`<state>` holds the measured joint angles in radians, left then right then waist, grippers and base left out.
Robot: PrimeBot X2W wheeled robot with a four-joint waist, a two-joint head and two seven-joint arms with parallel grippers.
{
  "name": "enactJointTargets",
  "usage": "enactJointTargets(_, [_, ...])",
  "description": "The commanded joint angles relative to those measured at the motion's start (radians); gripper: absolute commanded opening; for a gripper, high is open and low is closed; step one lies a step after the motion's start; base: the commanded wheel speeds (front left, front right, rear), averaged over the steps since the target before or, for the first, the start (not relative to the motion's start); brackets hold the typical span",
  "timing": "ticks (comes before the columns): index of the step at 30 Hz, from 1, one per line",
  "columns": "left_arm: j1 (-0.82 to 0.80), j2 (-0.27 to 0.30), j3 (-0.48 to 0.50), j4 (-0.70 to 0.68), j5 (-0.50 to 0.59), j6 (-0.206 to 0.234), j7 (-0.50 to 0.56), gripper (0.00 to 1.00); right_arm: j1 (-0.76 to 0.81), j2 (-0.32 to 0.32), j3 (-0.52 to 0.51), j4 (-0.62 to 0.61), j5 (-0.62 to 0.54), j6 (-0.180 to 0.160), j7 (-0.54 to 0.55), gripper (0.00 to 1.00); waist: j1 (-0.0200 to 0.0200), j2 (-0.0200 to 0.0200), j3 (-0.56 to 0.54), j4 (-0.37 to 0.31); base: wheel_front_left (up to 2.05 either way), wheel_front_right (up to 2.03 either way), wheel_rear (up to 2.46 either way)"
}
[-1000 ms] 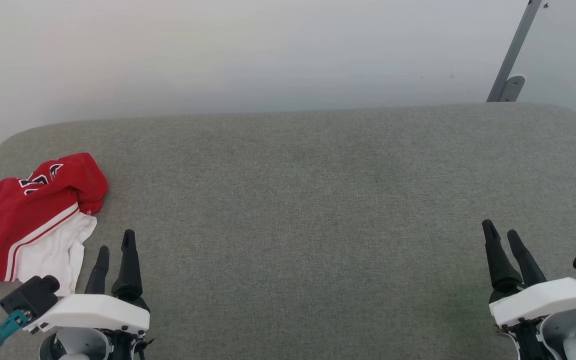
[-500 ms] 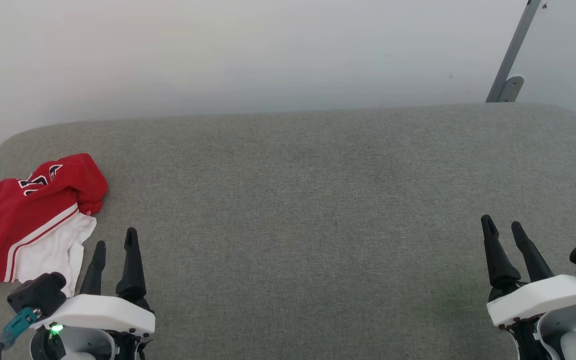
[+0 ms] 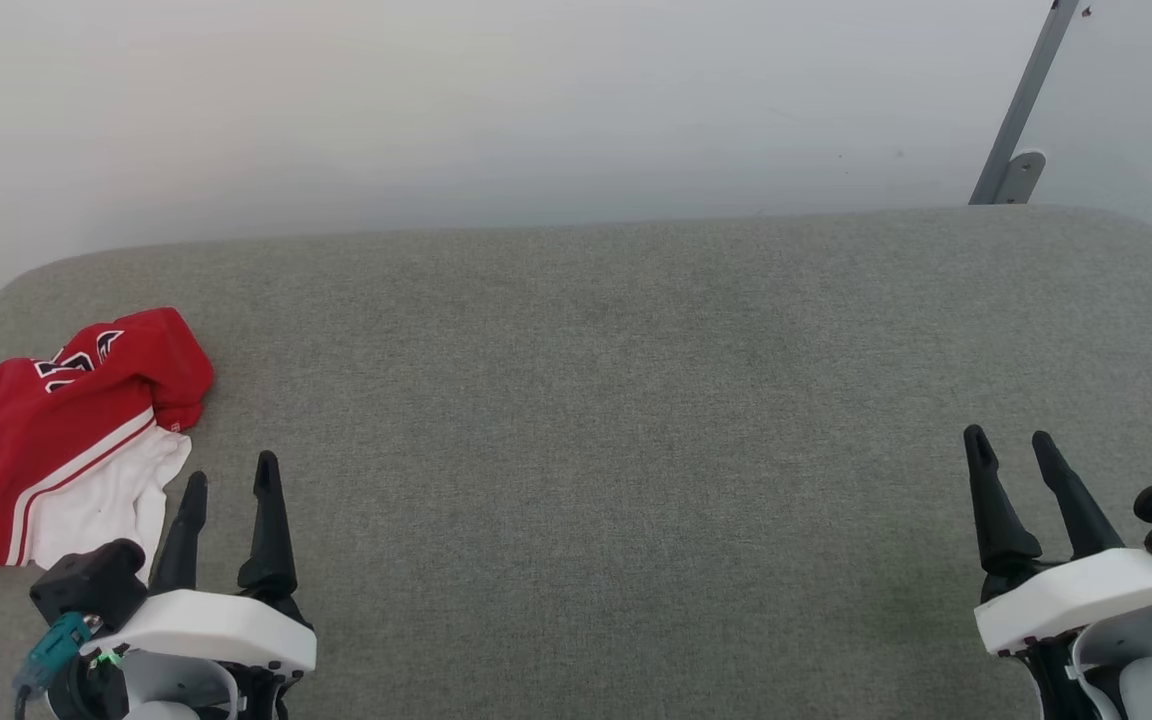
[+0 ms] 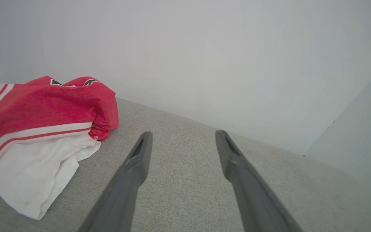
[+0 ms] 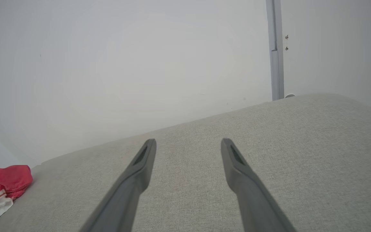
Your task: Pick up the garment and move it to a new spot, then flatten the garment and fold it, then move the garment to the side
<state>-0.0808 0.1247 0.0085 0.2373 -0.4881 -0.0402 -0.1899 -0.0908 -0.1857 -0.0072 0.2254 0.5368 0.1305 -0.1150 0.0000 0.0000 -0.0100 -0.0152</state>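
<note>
I have the left tool [image 3: 231, 470] at my near left, its two dark fingers [image 3: 268, 520] pointing away from me along the grey fabric bench [image 3: 586, 400] and leaning slightly right. Its jaws stand wide apart with nothing between them. The right tool [image 3: 1010, 437] sits at my near right in a matching pose, fingers forward and tilted a little left, jaws equally spread and empty. In both wrist views the fingers hang well above the bench top, not touching it.

The red jersey [image 3: 46, 440] lies crumpled on the bench just to the left of the left tool and slightly ahead of it. Its white sleeve is the nearest part, close beside the left finger but apart from it. Black-and-white lettering shows on the far fold. From the right tool the jersey is well apart, far off to the left. A pale wall [image 3: 436, 100] rises beyond the bench.
</note>
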Motion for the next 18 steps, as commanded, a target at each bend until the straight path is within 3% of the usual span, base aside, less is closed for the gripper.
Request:
enactJointTargets(1, [-0.021, 0.002, 0.004, -0.008, 0.027, -0.003, -0.01, 1.0, -0.013, -0.005, 0.001, -0.012, -0.024, 0.0, -0.008, 1.0, 0.0, 0.0, 0.0, 0.0, 0.0, 0.0, 0.0])
enactJointTargets(18, [-0.02, -0.003, 0.009, -0.012, 0.175, -0.012, -0.044, 1.0, -0.009, -0.02, 0.005, -0.029, -0.16, 0.0, -0.029, 1.0, 0.0, 0.0, 0.002, -0.002, 0.0, 0.0, 0.0])
